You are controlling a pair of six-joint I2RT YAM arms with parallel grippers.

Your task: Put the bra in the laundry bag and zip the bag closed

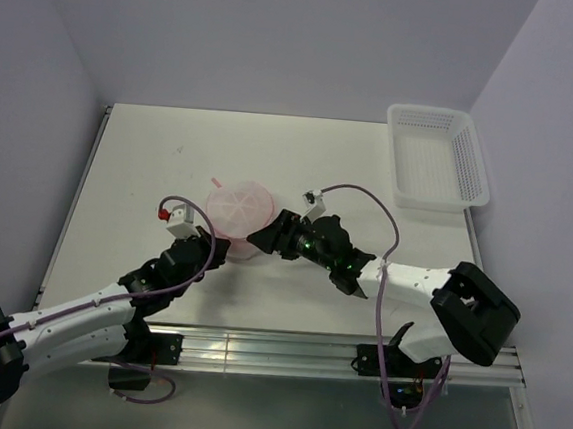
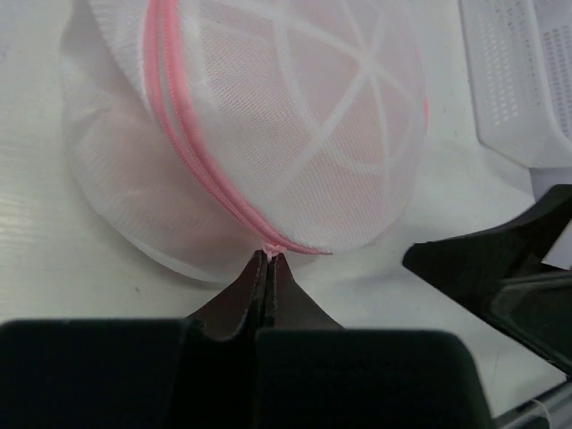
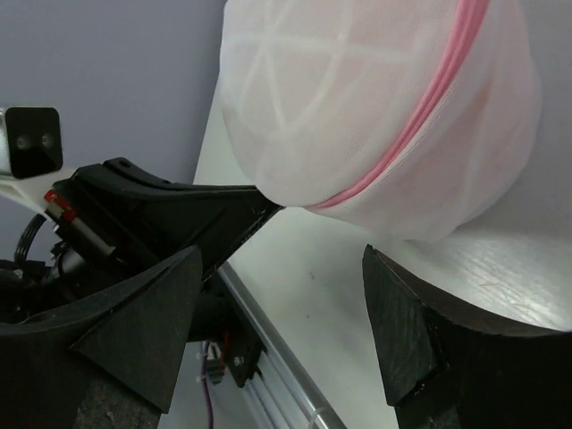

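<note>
- Two jaws of the left gripper (image 2: 268, 264) were pinched tight on the end of the pink zipper (image 2: 201, 165).
- The right gripper (image 3: 277, 331) gaped wide just beside the bag (image 1: 239, 210), holding nothing.
- The bag sat on the white table (image 1: 151, 153), near its middle; faint pink, seemingly the bra (image 2: 357, 134), showed through the mesh.
- A white basket (image 1: 438, 201) stood at the far right corner.
- Pale lilac walls (image 1: 281, 43) closed in the table on three sides.
</note>
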